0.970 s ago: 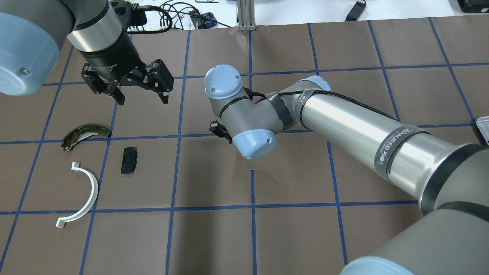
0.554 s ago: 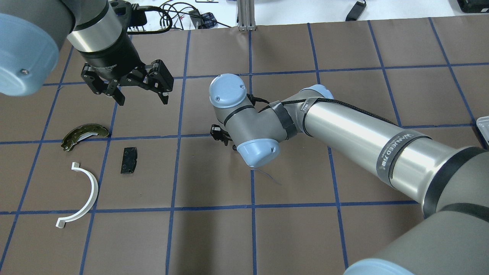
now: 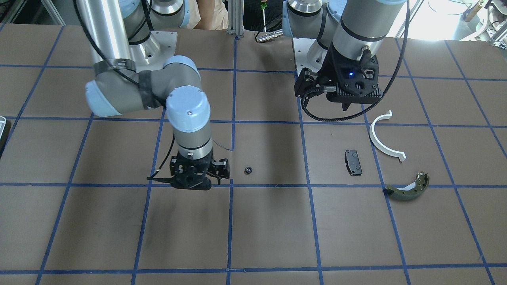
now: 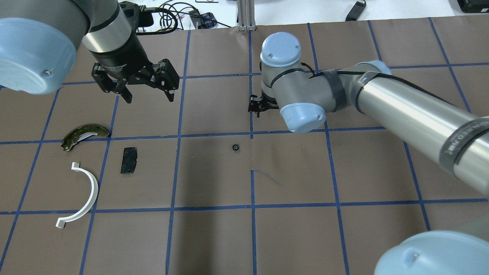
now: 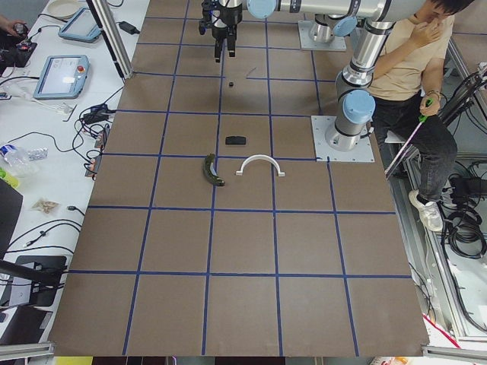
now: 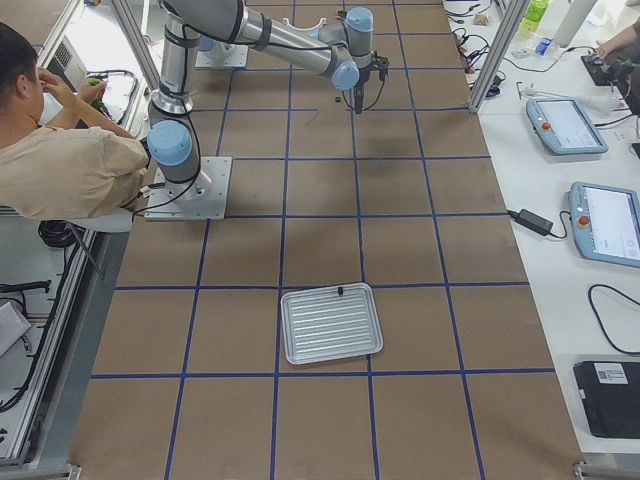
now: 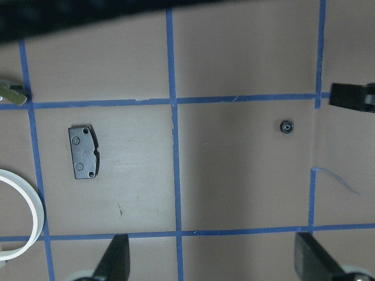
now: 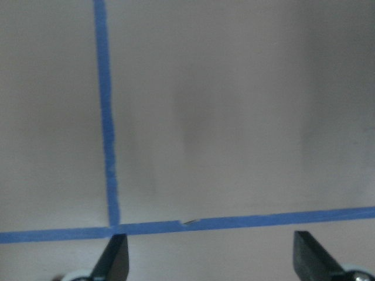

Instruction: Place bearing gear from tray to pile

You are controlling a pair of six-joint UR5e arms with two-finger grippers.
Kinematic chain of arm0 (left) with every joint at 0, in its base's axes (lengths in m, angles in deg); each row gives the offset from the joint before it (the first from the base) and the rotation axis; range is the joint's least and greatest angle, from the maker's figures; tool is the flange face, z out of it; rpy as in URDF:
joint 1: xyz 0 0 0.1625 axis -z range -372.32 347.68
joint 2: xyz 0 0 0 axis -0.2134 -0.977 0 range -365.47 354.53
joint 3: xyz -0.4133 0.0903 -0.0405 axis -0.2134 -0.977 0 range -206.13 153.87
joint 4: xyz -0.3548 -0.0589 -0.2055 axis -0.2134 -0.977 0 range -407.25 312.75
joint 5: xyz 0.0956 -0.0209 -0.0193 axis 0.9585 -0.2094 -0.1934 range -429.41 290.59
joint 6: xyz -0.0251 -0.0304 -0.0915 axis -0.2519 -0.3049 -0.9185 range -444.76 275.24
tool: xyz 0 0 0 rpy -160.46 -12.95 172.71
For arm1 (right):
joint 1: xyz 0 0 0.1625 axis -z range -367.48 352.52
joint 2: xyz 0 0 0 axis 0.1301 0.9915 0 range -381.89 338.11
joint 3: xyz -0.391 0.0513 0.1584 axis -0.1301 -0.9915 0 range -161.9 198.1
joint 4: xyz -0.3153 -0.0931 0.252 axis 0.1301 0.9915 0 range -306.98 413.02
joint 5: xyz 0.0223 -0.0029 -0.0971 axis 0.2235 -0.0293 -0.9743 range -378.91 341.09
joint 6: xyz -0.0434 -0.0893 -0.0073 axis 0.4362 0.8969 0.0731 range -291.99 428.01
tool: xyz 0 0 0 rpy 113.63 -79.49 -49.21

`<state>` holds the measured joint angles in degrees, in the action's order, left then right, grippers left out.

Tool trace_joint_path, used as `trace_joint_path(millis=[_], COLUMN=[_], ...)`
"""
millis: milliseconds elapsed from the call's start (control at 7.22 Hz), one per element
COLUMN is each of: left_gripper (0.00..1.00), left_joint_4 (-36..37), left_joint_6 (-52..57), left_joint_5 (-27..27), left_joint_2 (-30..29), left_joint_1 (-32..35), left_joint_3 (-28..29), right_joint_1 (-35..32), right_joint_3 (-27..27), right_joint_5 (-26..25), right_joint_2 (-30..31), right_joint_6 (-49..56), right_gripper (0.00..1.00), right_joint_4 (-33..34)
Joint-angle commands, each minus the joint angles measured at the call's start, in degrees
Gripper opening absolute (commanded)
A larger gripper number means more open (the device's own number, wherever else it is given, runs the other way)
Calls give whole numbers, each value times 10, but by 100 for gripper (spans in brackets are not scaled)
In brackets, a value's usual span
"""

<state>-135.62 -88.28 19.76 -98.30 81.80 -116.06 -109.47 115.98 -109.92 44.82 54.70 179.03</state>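
I see the gear (image 4: pixel 235 147) lying alone on the brown table (image 4: pixel 214 236), out of the tray and just on my side of a blue tape line (image 4: pixel 214 134) in the overhead view. It sits well to the right of the pile. Nothing touches it.

The right gripper (image 4: pixel 258 109) hangs over the table just beyond that line, near a tape crossing and a little to the gear's right. Its wrist camera shows both fingers (image 8: pixel 115 257) spread wide, with only bare table and tape between them, so it holds nothing.

The left gripper (image 4: pixel 149 98) hovers above the table beyond the pile, its jaws also wide apart and empty. Its wrist camera looks down on the plate (image 7: pixel 84 151), with the gear off to the right.

The pile's parts lie apart from each other. The brake shoe (image 4: pixel 85 133) is farthest from me, the plate is just right of it, and the half-ring (image 4: pixel 87 198) is nearest.

The tray (image 6: pixel 330 325) is far off at the right end of the table. There is a small dark speck at its rim, too small for me to tell what it is.
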Motion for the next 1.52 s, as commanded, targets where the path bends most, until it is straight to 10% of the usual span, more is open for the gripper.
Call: trace_joint_path(millis=[0,1385], left_gripper=[100,100], left_joint_4=[96,363], left_joint_6=[-31,-151], left_joint_5=[-6,-5], left_joint_2=[-36,-218], left_joint_1=[9,145], left_joint_3=[-46,-140], right_joint_1=[113,572], right_joint_3=[0,4], right_joint_5=[0,14], right_joint_2=[59,109], right_joint_6=[206,982], right_gripper=[100,95], right_joint_4=[-77,-169])
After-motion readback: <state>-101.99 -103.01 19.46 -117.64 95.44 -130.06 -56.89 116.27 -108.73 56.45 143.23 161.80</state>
